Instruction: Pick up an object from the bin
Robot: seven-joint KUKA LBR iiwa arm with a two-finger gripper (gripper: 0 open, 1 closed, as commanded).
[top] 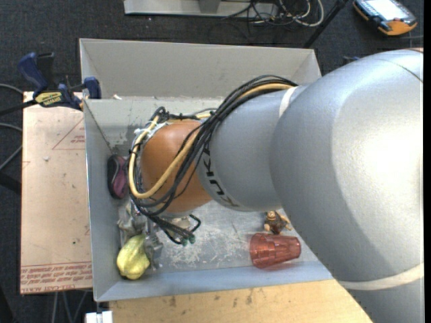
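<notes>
Just beside the jaws, whose grip I cannot tell, the yellow pear-shaped toy [133, 261] looks light and probably slippery, best pinched across its narrower top.

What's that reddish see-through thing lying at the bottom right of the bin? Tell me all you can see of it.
The red cup-like piece looks like clear tinted plastic with a faceted, ridged wall. It lies on its side on the floor of the bin, close to the near wall, and seems to taper slightly toward the right. A small brown figure sits just behind it; whether they touch cannot be told.
</notes>
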